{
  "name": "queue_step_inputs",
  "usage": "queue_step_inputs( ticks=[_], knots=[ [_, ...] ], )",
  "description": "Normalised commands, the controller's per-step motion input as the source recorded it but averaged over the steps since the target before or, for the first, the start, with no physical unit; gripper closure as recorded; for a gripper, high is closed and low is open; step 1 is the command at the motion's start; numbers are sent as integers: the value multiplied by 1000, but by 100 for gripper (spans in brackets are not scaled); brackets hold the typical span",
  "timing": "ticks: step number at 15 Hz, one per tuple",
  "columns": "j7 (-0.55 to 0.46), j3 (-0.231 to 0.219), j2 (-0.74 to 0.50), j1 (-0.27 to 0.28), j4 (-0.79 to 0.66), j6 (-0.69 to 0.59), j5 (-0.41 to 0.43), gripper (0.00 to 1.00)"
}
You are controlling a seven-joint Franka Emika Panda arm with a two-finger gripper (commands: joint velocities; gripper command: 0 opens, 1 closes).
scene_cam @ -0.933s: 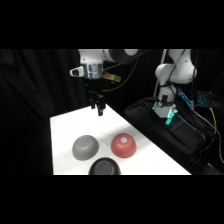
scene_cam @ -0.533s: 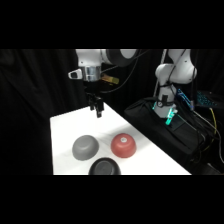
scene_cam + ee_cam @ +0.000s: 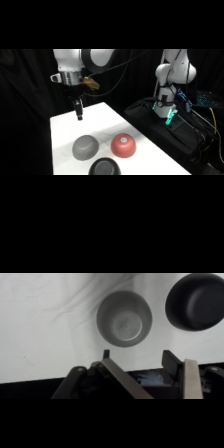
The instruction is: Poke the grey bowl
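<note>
Side view: hand up over far-left part of bench, well clear of surface, behind and above grey bowl. Grey bowl upturned, front-left on bench; red bowl just beside it to the right, black bowl at front edge. Poke not yet made; height probably kept to line up before descent.

Wrist view: grey bowl near centre, just ahead of fingers, so roughly aligned. Black bowl upper right, apart from it. Fingers spread, visible gap, holding nothing.
</note>
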Motion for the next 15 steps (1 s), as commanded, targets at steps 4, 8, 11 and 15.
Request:
queue_step_inputs(
  ticks=[4, 8, 11, 15],
  knots=[
    [21, 22, 304, -36, 478, -174, 7, 89],
    [-59, 71, 250, -31, 267, 46, 59, 100],
    [-131, 90, 260, -54, 190, 213, 103, 99],
    [-172, 99, 271, -82, 222, 210, 139, 100]
  ],
)
